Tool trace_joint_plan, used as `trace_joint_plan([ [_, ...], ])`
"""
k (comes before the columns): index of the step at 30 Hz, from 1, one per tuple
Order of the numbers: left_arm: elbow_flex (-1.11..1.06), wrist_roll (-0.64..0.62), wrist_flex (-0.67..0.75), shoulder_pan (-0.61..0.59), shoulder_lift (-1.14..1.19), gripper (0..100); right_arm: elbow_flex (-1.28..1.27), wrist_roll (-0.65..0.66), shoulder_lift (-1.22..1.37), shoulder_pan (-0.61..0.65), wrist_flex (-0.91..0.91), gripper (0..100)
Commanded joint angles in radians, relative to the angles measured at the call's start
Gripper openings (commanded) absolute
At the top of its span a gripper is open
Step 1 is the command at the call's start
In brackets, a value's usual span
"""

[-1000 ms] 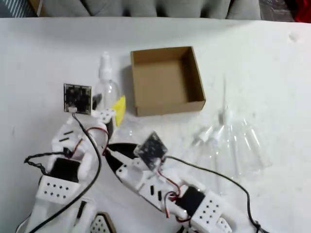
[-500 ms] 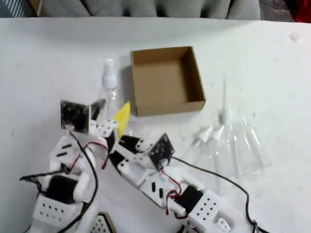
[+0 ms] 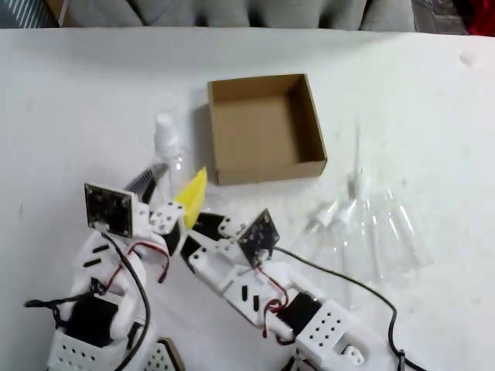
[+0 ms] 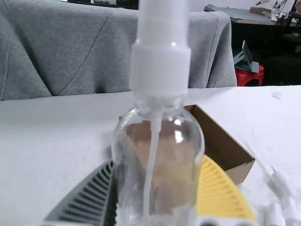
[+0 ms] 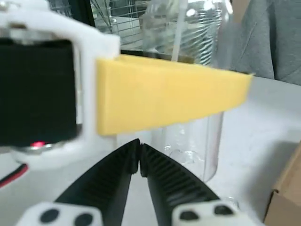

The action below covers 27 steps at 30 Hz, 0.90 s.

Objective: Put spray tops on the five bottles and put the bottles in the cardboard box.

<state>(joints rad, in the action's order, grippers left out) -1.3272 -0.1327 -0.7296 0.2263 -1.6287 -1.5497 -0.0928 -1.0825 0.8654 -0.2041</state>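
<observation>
A clear bottle [image 3: 168, 148] with a white spray top [image 3: 164, 127] stands left of the cardboard box [image 3: 267, 170]. My left gripper [image 3: 172, 184] is shut on the bottle's lower body, grey finger [image 4: 87, 200] on one side and yellow finger [image 4: 220, 190] on the other. In the left wrist view the bottle [image 4: 160, 155] rises between them with the box [image 4: 223, 148] behind it. My right gripper [image 3: 203, 226] sits shut and empty just beside the yellow finger [image 5: 169, 89]; its black fingertips [image 5: 139, 153] meet in front of the bottle [image 5: 200, 136].
Several uncapped clear bottles [image 3: 379, 232] lie on the table right of the arms, with loose spray tops [image 3: 334, 210] among them and one with a long tube [image 3: 358, 174]. The box is open and holds nothing. A grey sofa back runs along the far edge.
The left arm has drawn back toward the table's front, bringing the held bottle with it. The right gripper has shifted up beside the yellow finger.
</observation>
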Motion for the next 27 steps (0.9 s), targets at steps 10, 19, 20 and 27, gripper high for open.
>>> trace_joint_plan([
  [10, -0.011, -0.009, -0.023, 0.035, -0.030, 6, 0.054, -0.002, 0.007, -0.147, -0.022, 1.5],
  [19, -0.023, -0.012, -0.012, 0.027, -0.030, 6, 0.040, 0.000, -0.002, -0.159, 0.025, 1.5],
  [20, -0.035, -0.014, 0.006, 0.027, -0.030, 6, 0.043, 0.000, -0.002, -0.160, 0.058, 1.5],
  [27, -0.133, -0.015, 0.213, -0.128, -0.025, 6, 0.150, 0.018, -0.073, -0.194, 0.424, 1.5],
])
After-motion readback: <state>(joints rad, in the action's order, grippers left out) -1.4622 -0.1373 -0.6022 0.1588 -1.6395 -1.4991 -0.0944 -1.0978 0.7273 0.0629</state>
